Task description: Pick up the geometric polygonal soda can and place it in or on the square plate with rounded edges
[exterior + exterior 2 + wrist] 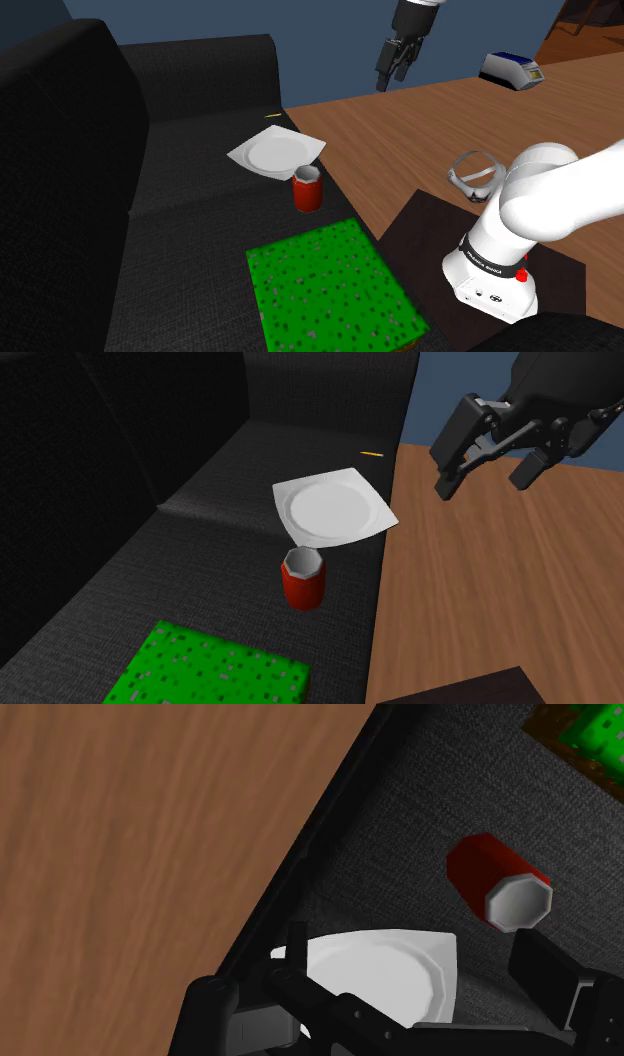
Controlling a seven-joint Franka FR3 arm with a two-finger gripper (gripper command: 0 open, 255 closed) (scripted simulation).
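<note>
Red faceted can (307, 189) upright on dark sofa seat (190, 205), just beside white square plate (276, 152). Green speckled block (325, 290) near can. Hand (393, 72) raised above wood-grain surface (420, 130), fingers spread, gripping nothing.

A dark fabric sofa (180, 90) runs along the wood floor (420, 130). On its seat lies a bright green block (325, 290) speckled with dark and pale flecks, and farther back a thin yellow stick (272, 117). On the floor stand a white and blue device (512, 70) and a grey ring-shaped object (473, 172). A blue wall (300, 20) rises behind
</note>
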